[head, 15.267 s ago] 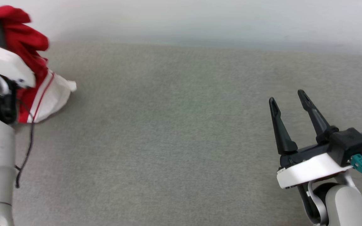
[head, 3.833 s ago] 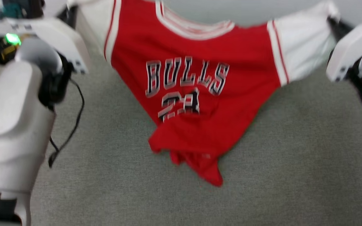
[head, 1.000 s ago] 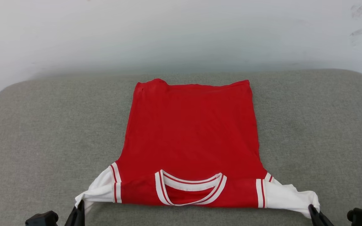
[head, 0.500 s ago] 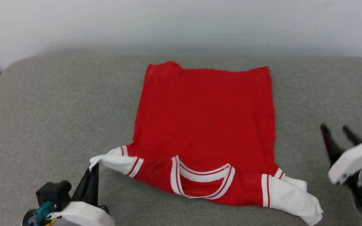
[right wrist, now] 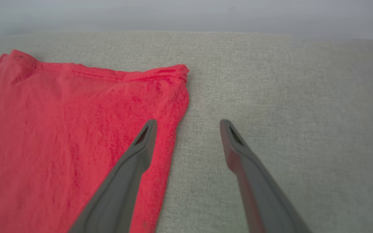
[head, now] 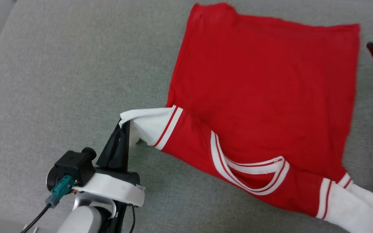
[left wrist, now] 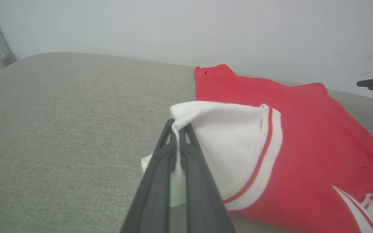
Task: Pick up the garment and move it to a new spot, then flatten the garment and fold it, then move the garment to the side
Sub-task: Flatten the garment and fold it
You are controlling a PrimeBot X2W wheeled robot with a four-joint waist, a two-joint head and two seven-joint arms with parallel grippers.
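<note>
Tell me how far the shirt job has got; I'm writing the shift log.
Done: the garment lies spread flat on the grey cushion. In hand: the left gripper is shut on one white sleeve, apparently starting a fold; the right gripper hangs open by the hem. Left: the folds, then moving it aside.

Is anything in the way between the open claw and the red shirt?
Nothing visible. The open right gripper hangs right at the shirt's red edge, with grey cushion beside it. The left gripper is shut on a white sleeve.
</note>
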